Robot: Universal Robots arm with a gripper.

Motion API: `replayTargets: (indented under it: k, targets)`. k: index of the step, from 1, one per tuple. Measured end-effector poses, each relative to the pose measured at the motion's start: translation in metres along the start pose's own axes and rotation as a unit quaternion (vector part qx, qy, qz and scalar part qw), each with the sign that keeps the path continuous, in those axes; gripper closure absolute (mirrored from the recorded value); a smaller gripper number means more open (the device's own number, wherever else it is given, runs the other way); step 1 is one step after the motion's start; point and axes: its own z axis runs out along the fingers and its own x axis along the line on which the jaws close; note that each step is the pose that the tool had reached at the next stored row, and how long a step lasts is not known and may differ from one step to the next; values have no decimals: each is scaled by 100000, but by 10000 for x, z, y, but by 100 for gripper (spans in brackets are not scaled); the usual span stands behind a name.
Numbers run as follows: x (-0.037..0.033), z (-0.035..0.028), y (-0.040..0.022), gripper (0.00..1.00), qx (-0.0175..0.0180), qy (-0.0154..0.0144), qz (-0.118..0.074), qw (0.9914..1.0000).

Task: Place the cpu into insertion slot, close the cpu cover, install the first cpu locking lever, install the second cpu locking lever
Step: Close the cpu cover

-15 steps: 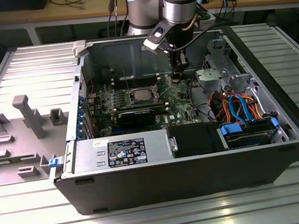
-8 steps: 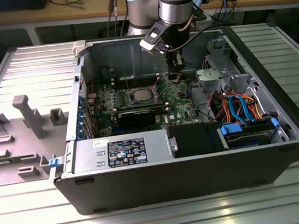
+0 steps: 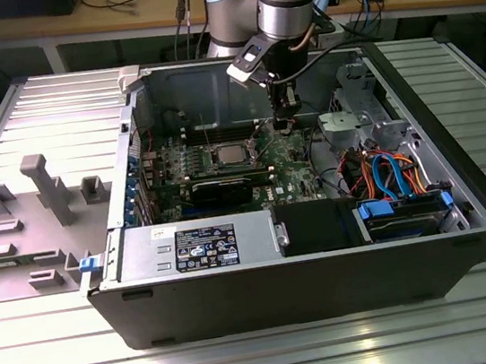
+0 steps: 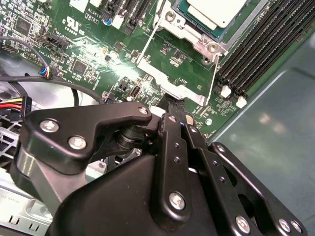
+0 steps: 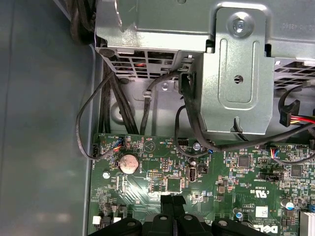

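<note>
While the claw (image 4: 173, 104) hovers low and tightly clenched just beside the insertion slot (image 4: 165, 22), the cpu (image 4: 216, 12) sits inside that slot, cpu cover (image 4: 197, 42) tilted up open beside it.

Open PC case (image 3: 286, 298) on ribbed metal table (image 3: 250, 362). Labelled power supply (image 3: 198, 245) along near wall. Orange/blue cables (image 3: 386, 171) at exterior view's right, grey plastic blocks (image 3: 45, 187) at its left. Coin battery (image 5: 129, 162) on green board (image 5: 246, 177), metal drive cage (image 5: 236, 73) nearby.
</note>
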Motion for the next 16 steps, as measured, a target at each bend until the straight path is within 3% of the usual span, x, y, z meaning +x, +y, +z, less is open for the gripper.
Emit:
replayTargets:
  k: [7,9,16]
  targets:
    - [0,1,0,89,0,0,-1,100000]
    - [-17,2,-40,89,-5,4,1,100000]
    - [-45,3,-77,89,-4,6,-2,100000]
